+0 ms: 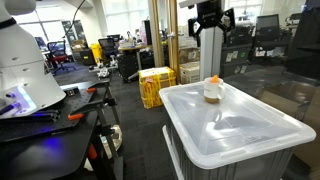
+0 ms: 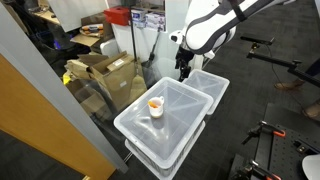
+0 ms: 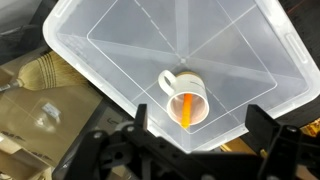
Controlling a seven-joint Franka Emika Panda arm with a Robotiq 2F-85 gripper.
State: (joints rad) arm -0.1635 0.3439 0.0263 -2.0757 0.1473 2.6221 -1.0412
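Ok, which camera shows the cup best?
The wrist view. It looks straight down into the cup, so you see its handle and the orange thing inside. In both exterior views the cup is tiny and seen from the side, standing on the lid; its handle is hard to make out.

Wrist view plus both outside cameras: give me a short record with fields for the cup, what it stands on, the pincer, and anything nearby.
cup: white mug, upright, handle showing, orange item inside
support: clear bin lid, mug standing on top of it
grasper: pincer open, above the mug, apart from it, holding nothing
nearby: second bin beside the first; cardboard boxes behind glass
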